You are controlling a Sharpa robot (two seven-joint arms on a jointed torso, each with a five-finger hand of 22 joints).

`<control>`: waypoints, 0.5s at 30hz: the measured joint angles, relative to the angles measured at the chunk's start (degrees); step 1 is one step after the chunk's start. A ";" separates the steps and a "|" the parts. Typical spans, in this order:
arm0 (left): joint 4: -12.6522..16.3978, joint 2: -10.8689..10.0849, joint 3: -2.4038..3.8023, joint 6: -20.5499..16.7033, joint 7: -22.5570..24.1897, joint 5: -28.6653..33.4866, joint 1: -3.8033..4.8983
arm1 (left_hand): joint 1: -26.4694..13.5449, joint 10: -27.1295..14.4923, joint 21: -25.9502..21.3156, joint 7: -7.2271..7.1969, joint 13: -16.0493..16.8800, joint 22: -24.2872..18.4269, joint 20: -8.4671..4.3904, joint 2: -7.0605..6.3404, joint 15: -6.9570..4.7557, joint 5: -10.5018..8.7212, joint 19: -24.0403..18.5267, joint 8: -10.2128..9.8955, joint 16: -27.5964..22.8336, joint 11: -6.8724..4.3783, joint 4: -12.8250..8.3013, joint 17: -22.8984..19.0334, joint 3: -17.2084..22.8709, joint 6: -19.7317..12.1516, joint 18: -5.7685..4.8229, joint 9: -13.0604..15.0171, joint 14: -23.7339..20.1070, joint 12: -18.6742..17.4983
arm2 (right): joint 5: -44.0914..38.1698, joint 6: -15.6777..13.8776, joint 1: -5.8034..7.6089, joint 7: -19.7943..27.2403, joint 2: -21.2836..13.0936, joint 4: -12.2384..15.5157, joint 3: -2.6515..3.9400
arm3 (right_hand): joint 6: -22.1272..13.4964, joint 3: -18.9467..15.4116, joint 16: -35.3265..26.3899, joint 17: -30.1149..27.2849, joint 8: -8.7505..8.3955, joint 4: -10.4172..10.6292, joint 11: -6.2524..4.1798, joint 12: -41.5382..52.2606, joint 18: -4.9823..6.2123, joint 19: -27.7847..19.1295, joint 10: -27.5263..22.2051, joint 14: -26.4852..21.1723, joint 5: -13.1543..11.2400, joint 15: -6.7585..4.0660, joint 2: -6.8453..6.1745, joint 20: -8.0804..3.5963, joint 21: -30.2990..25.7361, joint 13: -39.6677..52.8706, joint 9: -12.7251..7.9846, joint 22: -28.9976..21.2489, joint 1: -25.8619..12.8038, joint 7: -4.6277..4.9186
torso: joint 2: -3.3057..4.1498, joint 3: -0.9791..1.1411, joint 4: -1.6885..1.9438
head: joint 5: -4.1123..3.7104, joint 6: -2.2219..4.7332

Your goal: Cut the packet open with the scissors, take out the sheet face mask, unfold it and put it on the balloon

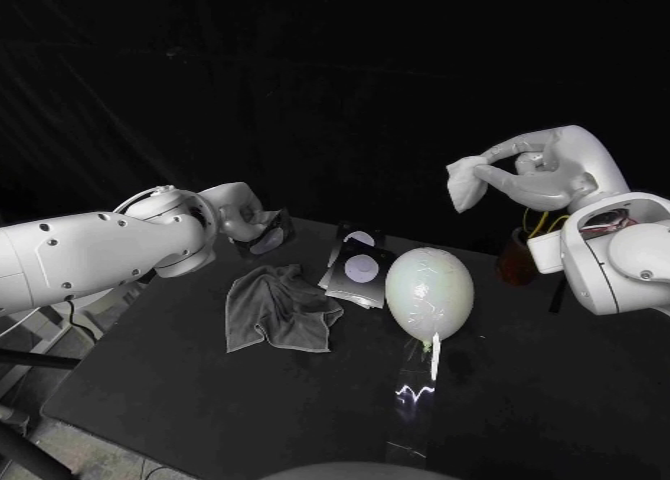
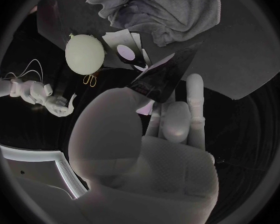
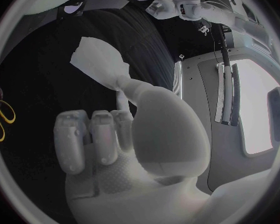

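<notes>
Black table (image 1: 205,400) takes up the lower part of the head view, with a dark backdrop behind it. Near the middle of the frame lies the balloon (image 1: 429,290), pale and egg-shaped, its narrow end turned toward the bottom edge of the picture; the left wrist view also shows it (image 2: 84,54). Just left of the balloon lies a flat dark card (image 1: 361,268) with pale round marks on it. Further left is a crumpled grey cloth (image 1: 278,310), which also appears in the left wrist view (image 2: 171,12).

At centre left of the head view, the left robot hand (image 1: 249,222) is off the table, above its far edge and up-left of the cloth. It holds the packet (image 1: 273,236), a dark, flat piece. In the left wrist view the packet (image 2: 162,77) stands pinched between the thumb and the upright fingers of this robot hand (image 2: 159,149).

In the upper right of the head view, the right robot hand (image 1: 530,165) is raised well above the table and grips the sheet face mask (image 1: 465,185), which hangs bunched up and white from its fingertips. The right wrist view shows the mask (image 3: 99,64) as a folded wad held between the thumb and one finger, while the other fingers of the hand (image 3: 134,134) are curled in beside them.

Below that hand, at the far edge of the table, the scissors (image 1: 537,225) stand with their yellow handles up in a dark red holder (image 1: 520,258). The handles also show in the right wrist view (image 3: 2,117).
</notes>
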 measured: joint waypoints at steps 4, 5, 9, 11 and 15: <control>0.73 -0.17 -0.35 -0.62 -0.73 -2.86 -1.06 | -0.13 0.00 0.00 0.00 -0.13 -0.02 0.00 -0.13 -0.30 0.00 0.00 0.00 -0.47 0.00 0.28 -0.78 0.28 -0.01 0.17 0.00 -0.30 0.00 | 0.09 0.33 -0.51 -0.04 -0.08 0.07 -0.13 | -0.09 0.00 0.00 0.00 0.00 0.00 0.00 0.00 0.00 -0.01 0.00 0.00 0.00 0.00 0.00 0.00 0.00 0.00 0.00 -0.02 0.00 -0.07 | -0.01 0.02 0.04 | 1.32 -0.65; 0.94 -0.20 -0.39 -0.77 -0.85 -3.38 -1.36 | -0.21 0.00 0.00 -0.01 -0.19 -0.04 0.00 -0.21 -0.30 0.00 0.00 0.00 -0.66 0.00 0.39 -0.93 0.39 -0.01 0.17 0.00 -0.31 0.00 | 0.10 0.42 -0.64 -0.05 -0.08 0.08 -0.15 | -0.10 0.00 0.00 0.00 0.00 0.00 0.00 0.00 0.00 -0.01 0.00 0.00 0.00 0.00 0.00 0.00 0.00 -0.01 0.01 -0.03 0.00 -0.07 | -0.01 0.02 0.07 | 1.54 -0.79; 2.01 -0.19 -0.56 -1.34 -1.10 -5.29 -2.76 | 0.39 0.00 0.00 -0.01 -0.42 -0.13 -0.20 -1.01 -0.30 0.00 -0.21 0.02 -1.41 0.00 0.39 -2.57 0.71 -0.01 0.16 0.00 -0.78 -0.27 | 0.16 0.79 -1.12 -0.09 -0.07 0.14 -0.23 | -0.18 -0.01 -0.04 -0.04 -0.02 0.00 0.00 -0.01 0.00 -0.10 0.00 0.00 0.00 0.00 0.00 0.09 -0.01 -0.02 0.00 -0.03 0.00 0.00 | 0.00 0.03 0.11 | 2.20 -1.12; 2.60 -0.15 -0.59 -1.53 -1.14 -6.04 -3.54 | 0.46 0.00 0.00 0.00 -0.47 -0.13 -0.20 -1.66 -0.30 0.00 -0.21 0.33 -1.56 0.00 0.33 -2.88 0.94 -0.03 0.16 0.00 -0.94 -0.28 | 0.19 0.98 -1.26 -0.12 -0.08 0.20 -0.26 | -0.18 -0.01 -0.04 -0.05 -0.05 0.00 0.00 -0.01 0.00 -0.10 0.00 0.00 -0.01 0.00 0.00 0.09 -0.01 -0.03 0.00 -0.03 0.00 0.00 | 0.00 0.04 0.10 | 2.41 -1.29; 4.08 -0.15 -0.70 -1.52 -1.14 -6.85 -4.67 | 0.04 -0.16 -0.32 0.31 -0.68 -0.31 0.02 -4.23 0.06 0.04 -0.89 1.25 -2.45 -0.34 -0.14 -4.37 -0.52 -0.33 0.15 1.83 -1.73 -0.67 | 0.22 1.28 -1.40 -0.17 -0.23 0.31 -0.29 | -0.20 -0.01 -0.05 -0.05 0.19 0.01 0.00 -0.02 0.00 -0.10 0.00 0.00 -0.01 0.00 -0.01 0.09 -0.05 -0.05 0.00 -0.01 0.00 0.00 | 0.00 0.03 0.04 | 2.51 -1.44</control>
